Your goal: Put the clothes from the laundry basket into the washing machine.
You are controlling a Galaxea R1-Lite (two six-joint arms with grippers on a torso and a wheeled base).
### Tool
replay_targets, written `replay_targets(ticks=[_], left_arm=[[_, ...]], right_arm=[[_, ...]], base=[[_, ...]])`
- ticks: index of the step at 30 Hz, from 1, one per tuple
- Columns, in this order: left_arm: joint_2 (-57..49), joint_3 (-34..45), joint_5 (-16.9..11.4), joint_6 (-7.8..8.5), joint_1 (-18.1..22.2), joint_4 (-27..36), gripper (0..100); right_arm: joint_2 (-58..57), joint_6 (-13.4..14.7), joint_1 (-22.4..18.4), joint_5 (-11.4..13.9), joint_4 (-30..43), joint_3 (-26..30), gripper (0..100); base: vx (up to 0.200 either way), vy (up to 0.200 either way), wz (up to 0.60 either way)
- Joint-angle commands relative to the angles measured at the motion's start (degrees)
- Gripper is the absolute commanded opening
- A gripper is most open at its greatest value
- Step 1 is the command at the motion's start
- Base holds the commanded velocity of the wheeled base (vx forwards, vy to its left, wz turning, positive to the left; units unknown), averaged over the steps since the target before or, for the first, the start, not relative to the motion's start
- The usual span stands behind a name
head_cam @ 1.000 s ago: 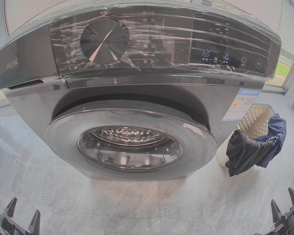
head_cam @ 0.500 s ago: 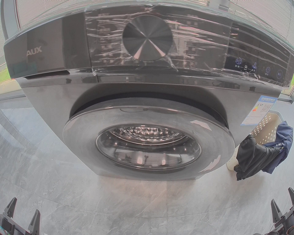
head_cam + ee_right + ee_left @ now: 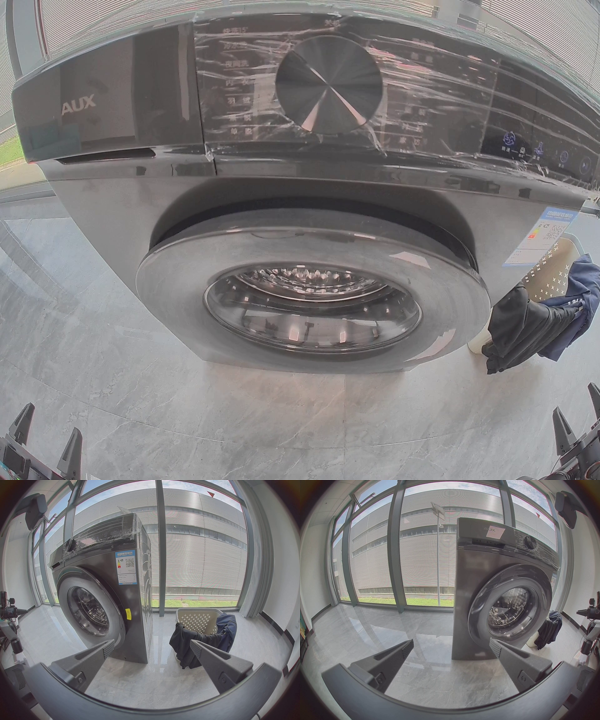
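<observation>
At centre of the head view, the washing machine (image 3: 100, 206) door (image 3: 312, 240) is shut; it likely needs opening first, gripped at its edge. Left end effector (image 3: 47, 437) and right end effector (image 3: 574, 406) are spread and empty. At the right edge, a black garment (image 3: 522, 328) and a blue garment (image 3: 578, 294) drape limply over the rim of the cream perforated laundry basket (image 3: 553, 269).

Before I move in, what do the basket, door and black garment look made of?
Basket: cream matte plastic, seemingly, with star cutouts.
Door: glossy grey ring, plastic or metal unclear; see-through, glass-like centre.
Black garment: soft, slightly shiny fabric, hanging limp over the basket.
</observation>
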Motion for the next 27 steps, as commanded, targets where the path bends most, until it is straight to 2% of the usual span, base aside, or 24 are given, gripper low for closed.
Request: replay_targets(ticks=[1, 3, 7, 10, 27], left_arm=[[-0.8, 1.0, 0.0, 0.01, 0.0, 0.0, 100], [-0.8, 1.0, 0.0, 0.01, 0.0, 0.0, 100], [-0.8, 1.0, -0.1, -0.17, 0.0, 0.0, 100], [-0.8, 1.0, 0.1, -0.17, 0.0, 0.0, 100], [-0.8, 1.0, 0.1, -0.08, 0.0, 0.0, 100]], right_arm=[[-0.9, 0.0, 0.0, 0.1, 0.0, 1.0, 100], [-0.9, 0.0, 0.0, 0.1, 0.0, 1.0, 100], [-0.9, 0.0, 0.0, 0.0, 0.0, 1.0, 100], [-0.9, 0.0, 0.0, 0.0, 0.0, 1.0, 100], [-0.9, 0.2, 0.2, -0.1, 0.0, 1.0, 100]], base=[[0.0, 0.0, -0.6], [0.0, 0.0, -0.6], [0.0, 0.0, 0.0], [0.2, 0.0, 0.0], [0.0, 0.0, 0.0]])
